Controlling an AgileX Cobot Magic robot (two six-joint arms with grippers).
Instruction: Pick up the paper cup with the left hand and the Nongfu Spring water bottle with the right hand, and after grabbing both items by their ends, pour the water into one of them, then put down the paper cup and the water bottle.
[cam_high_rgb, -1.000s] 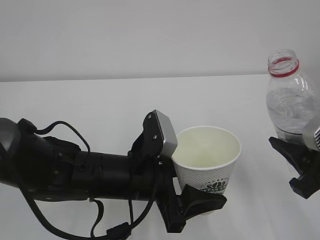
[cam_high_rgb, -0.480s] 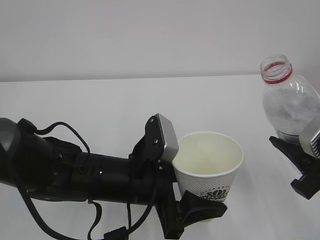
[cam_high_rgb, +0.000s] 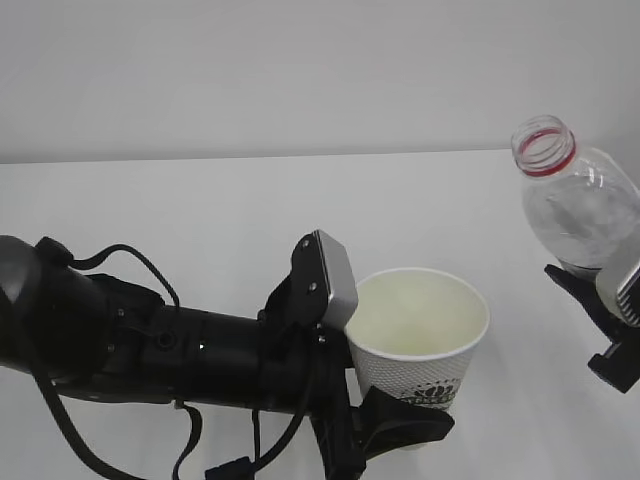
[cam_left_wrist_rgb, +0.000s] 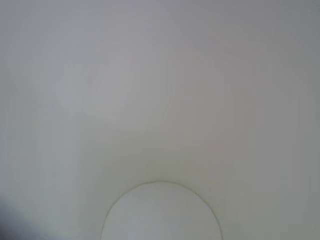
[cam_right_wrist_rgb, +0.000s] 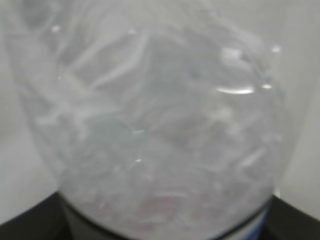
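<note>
My left gripper (cam_high_rgb: 418, 408) is shut on the lower part of the white paper cup (cam_high_rgb: 420, 335), which stands upright above the table with its mouth open. In the left wrist view only the paper cup's cream inside (cam_left_wrist_rgb: 160, 100) and round bottom show; the fingers are hidden. At the right edge my right gripper (cam_high_rgb: 612, 325) is shut on the Nongfu Spring water bottle (cam_high_rgb: 578, 210). The bottle has no cap, and its red-ringed neck leans left towards the cup. The clear bottle (cam_right_wrist_rgb: 160, 115) fills the right wrist view. Water inside is hard to make out.
The white table (cam_high_rgb: 200, 200) stretches back to a plain pale wall (cam_high_rgb: 300, 70). My left arm (cam_high_rgb: 150, 345) with its cables lies across the lower left. A gap of bare table separates cup and bottle.
The bottle has tipped its neck leftward towards the cup and shifted slightly left. The cup has sunk a little and edged right. Both grips are unchanged.
</note>
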